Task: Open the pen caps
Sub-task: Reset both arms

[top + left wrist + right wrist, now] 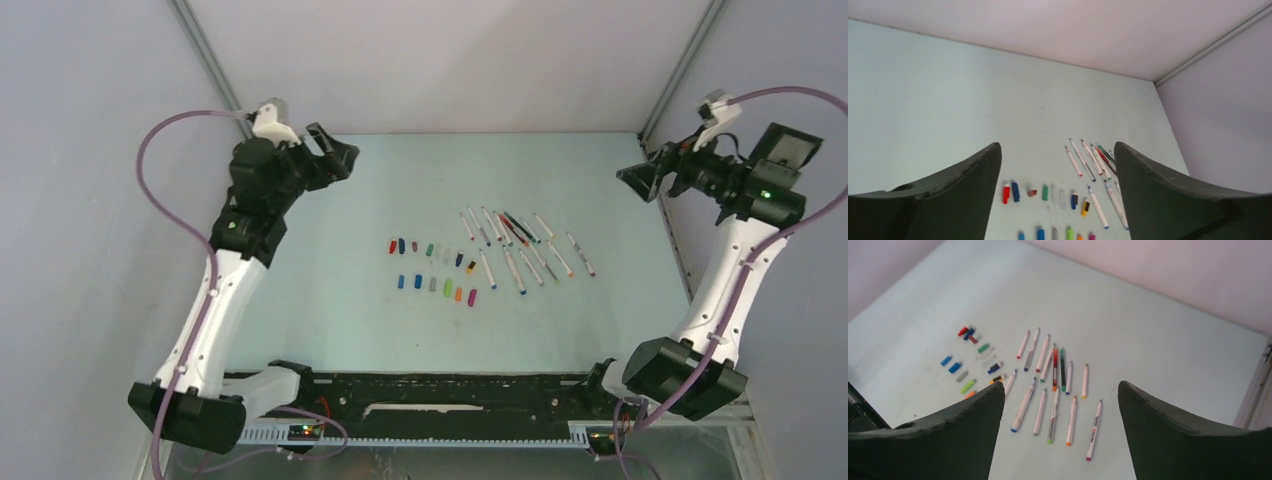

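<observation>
Top view: my left gripper (335,160) and right gripper (640,180) hover wide open and empty, well clear on either side; left wrist view: the pen caps (1045,192) lie rowed ahead, sorted apart from the barrels; right wrist view: the pens (1042,354) fan out ahead, apparently all uncapped.

No text, label, brand, number or sign can be read in any view. Faint dark marks on the white barrels of the pens (1071,421) are too small to make out.
</observation>
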`<action>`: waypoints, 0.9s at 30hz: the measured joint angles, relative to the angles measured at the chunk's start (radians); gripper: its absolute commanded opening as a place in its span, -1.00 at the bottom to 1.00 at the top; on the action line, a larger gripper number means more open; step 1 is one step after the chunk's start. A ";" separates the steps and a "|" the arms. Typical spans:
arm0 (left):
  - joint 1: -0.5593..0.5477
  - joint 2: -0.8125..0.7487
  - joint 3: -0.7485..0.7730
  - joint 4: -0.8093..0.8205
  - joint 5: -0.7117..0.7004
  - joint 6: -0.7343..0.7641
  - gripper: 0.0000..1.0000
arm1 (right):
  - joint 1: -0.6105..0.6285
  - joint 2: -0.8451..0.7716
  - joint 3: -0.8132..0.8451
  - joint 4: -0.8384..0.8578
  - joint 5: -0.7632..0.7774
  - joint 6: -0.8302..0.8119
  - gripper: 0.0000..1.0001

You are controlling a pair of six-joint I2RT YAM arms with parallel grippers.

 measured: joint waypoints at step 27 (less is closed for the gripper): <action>0.439 -0.219 -0.008 -0.226 0.264 0.018 0.99 | -0.104 -0.164 0.044 0.065 0.040 0.357 0.99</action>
